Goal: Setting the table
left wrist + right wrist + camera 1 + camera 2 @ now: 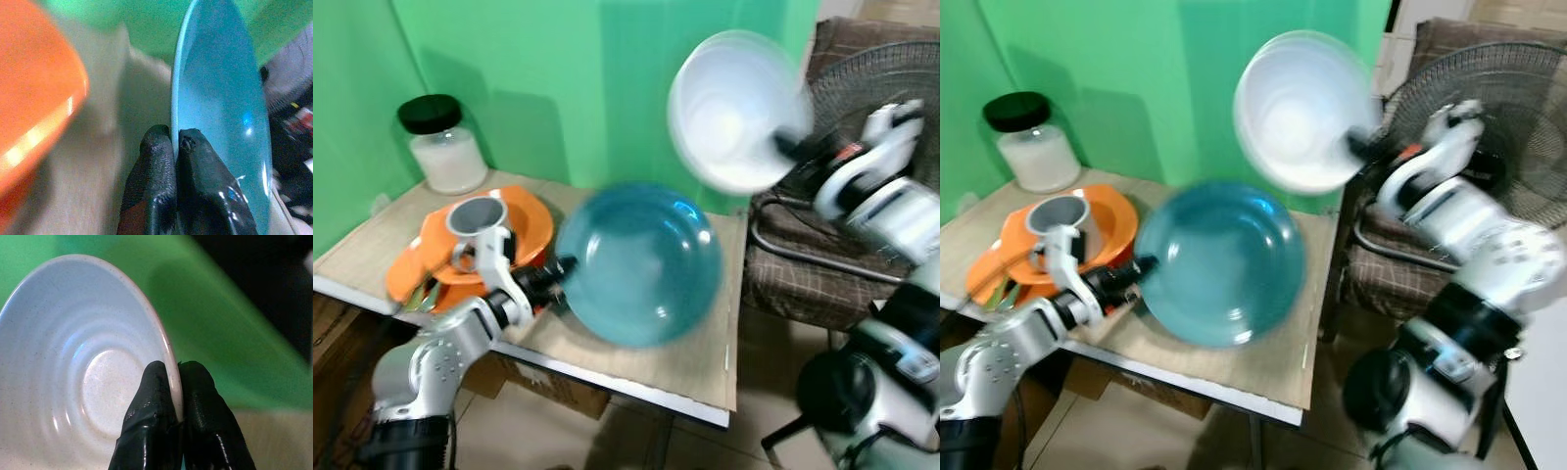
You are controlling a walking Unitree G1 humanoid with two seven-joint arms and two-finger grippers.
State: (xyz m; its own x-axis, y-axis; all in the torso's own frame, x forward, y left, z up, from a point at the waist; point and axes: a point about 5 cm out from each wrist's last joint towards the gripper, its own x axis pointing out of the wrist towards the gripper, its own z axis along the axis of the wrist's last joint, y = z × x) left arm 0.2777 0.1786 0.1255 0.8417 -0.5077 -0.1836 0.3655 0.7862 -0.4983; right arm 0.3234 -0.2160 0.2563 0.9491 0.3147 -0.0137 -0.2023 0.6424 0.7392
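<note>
plates aloft over a small wooden table [636, 367] against a green wall, table-setting under way. at nine o'clock on the tabletop, a stack of glossy orange plastic plates [524, 220] carries a grey cup [475, 217]; behind it, at ten o'clock, stands a black-lidded glass jar of white powder [443, 147]. left gripper [173, 147], fingers closed tight on the rim, holds a round teal plastic plate [641, 262] tilted on edge just above the table's middle. right gripper [177, 377], fingers likewise pinched shut on a rim, lifts a white ribbed ceramic bowl [734, 110] high at one o'clock, before a black standing fan [862, 83]. the teal plate looks light, stiff and glossy, likely to slip in an edge pinch; the bowl looks heavier and breakable. a rim hold suits both, though each wants a level, gentle set-down.
</note>
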